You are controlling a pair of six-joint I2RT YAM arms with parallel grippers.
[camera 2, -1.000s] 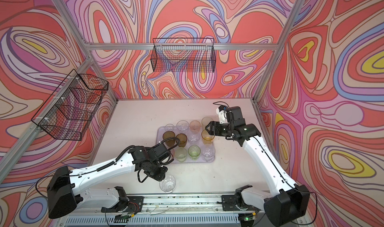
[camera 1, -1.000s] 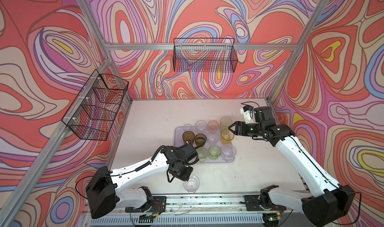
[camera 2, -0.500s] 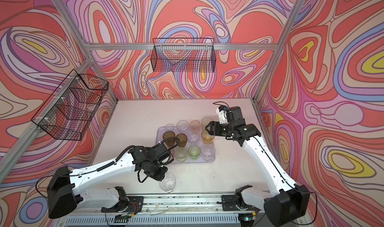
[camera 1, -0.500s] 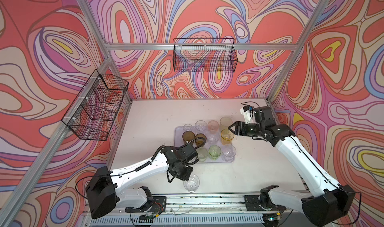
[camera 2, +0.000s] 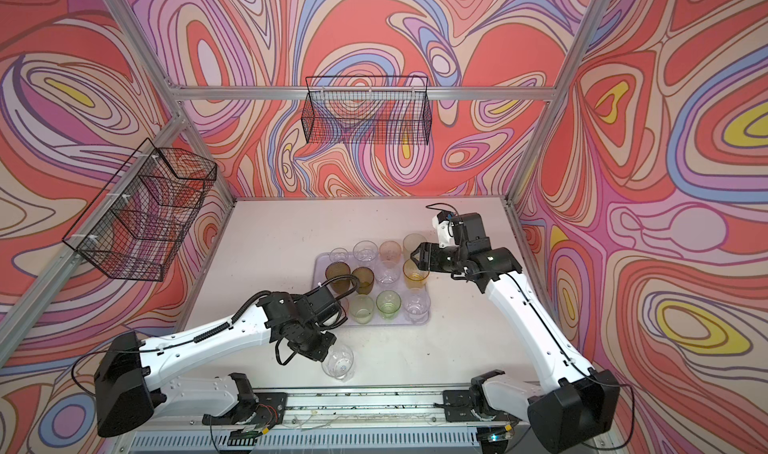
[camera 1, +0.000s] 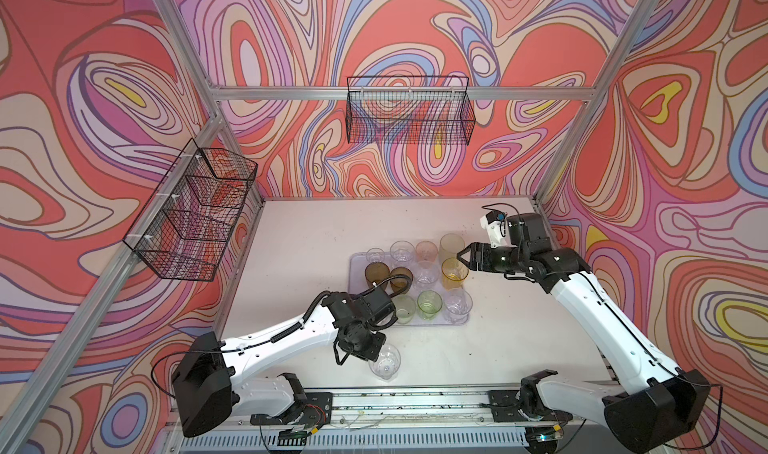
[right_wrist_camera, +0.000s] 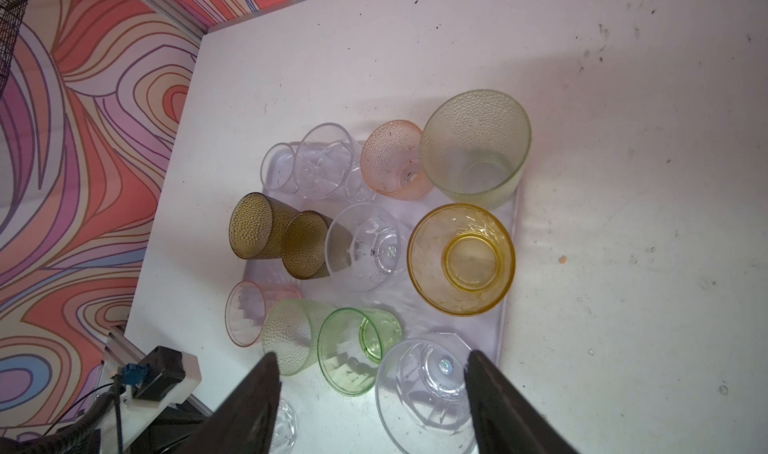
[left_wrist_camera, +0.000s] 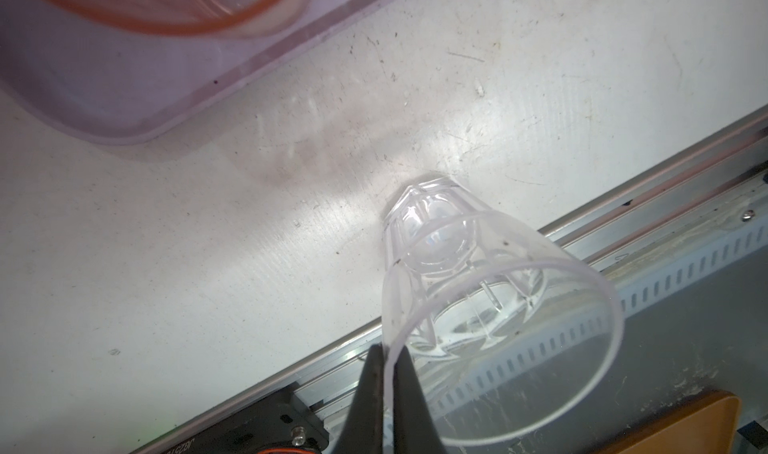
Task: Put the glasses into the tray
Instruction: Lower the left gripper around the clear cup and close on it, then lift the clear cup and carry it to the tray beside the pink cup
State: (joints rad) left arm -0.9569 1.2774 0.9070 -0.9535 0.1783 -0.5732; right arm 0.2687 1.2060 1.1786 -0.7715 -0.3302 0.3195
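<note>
Clear glass (camera 1: pixel 384 362) stood upright on the surface (camera 1: pixel 519 339), outside the tray (left_wrist_camera: pixel 83 77), its rim wall pinched between the closed left fingers (left_wrist_camera: pixel 409 406), one inside, one outside. That tray lay just beyond it, nearer the back wall. Right fingers (right_wrist_camera: pixel 253 406) gaped empty above the tray.

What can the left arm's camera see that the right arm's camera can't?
Only the left wrist camera shows the left gripper pinching the rim of the clear glass, with the metal rail behind it.

Only the right wrist camera shows the open right gripper, the yellow glass, the tall pale green glass, the two brown glasses and the swirly wall.

Both show the lilac tray and the white table.
</note>
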